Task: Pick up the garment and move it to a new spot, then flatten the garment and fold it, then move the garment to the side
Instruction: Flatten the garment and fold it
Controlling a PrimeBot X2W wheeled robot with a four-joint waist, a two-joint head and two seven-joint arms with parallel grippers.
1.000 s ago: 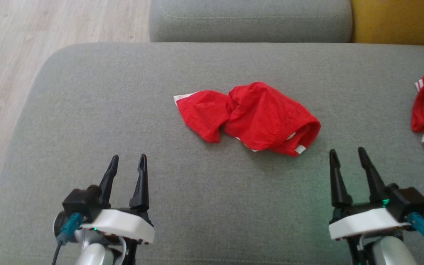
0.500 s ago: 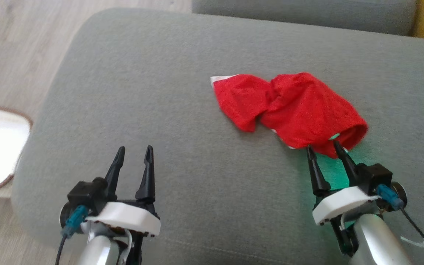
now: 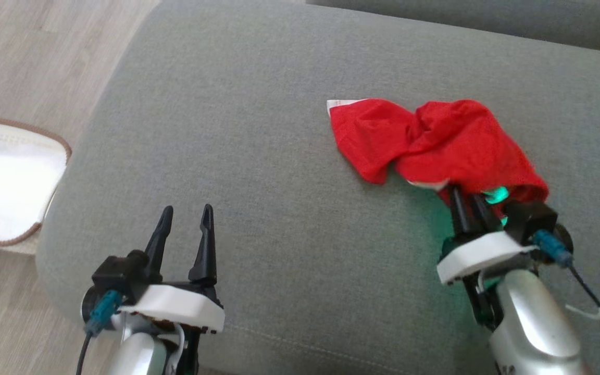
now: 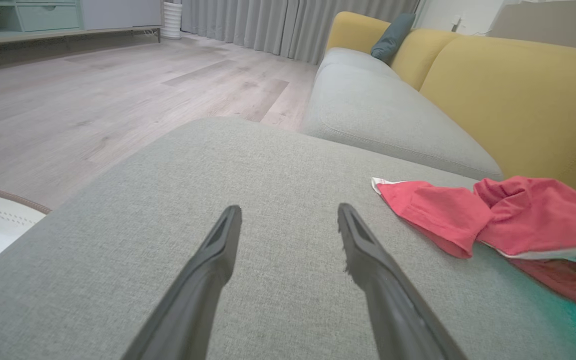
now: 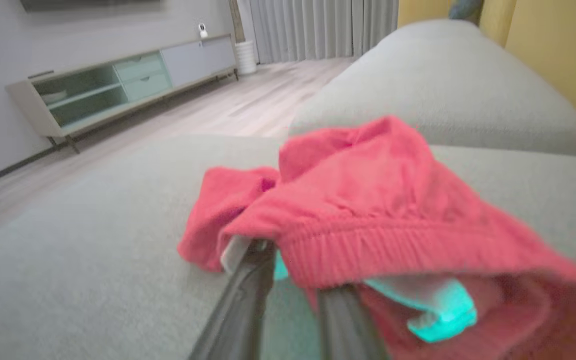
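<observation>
Right pincer (image 3: 466,202) has advanced — clamped narrow on the red garment (image 3: 435,140).

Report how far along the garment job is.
Done: nothing yet; the garment lies crumpled on the cushion. In hand: the right gripper is pinched on the waistband at the side nearest the robot; the left gripper stands open, apart from it. Left: lifting and moving it, flattening, folding, setting it aside.
</observation>
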